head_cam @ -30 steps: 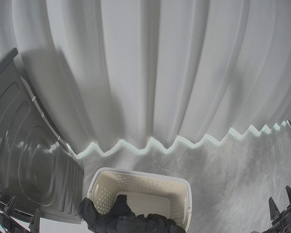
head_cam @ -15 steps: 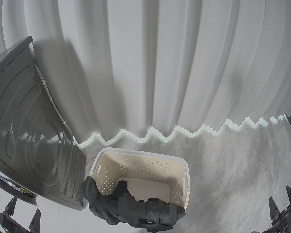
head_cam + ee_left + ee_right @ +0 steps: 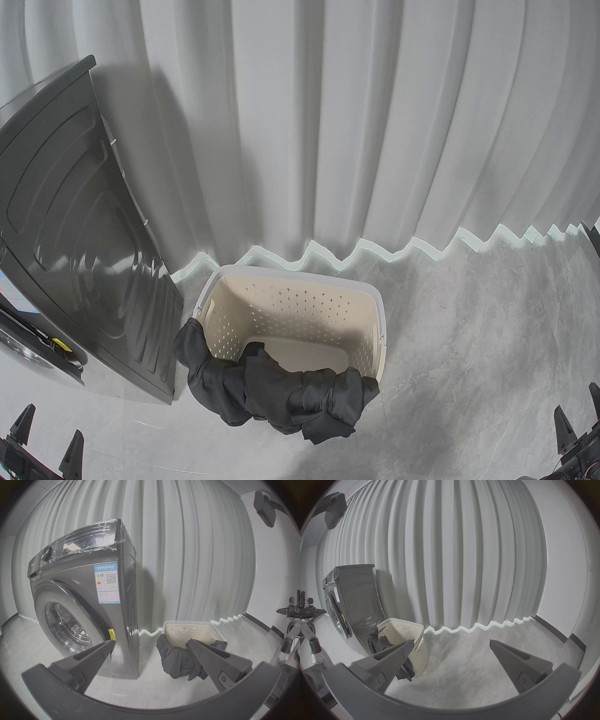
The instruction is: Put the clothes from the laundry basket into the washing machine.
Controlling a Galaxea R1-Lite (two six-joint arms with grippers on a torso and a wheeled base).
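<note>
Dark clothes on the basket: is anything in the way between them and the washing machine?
Nothing lies between the black clothes draped over the cream perforated plastic basket and the grey front-loading washing machine beside it, but the machine's round glass door looks shut.

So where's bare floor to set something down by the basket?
Grey marbled floor is bare right of the cream perforated plastic basket, up to the white pleated curtain. Crowded: beside the dark grey washing machine, where dark clothing overhangs.
</note>
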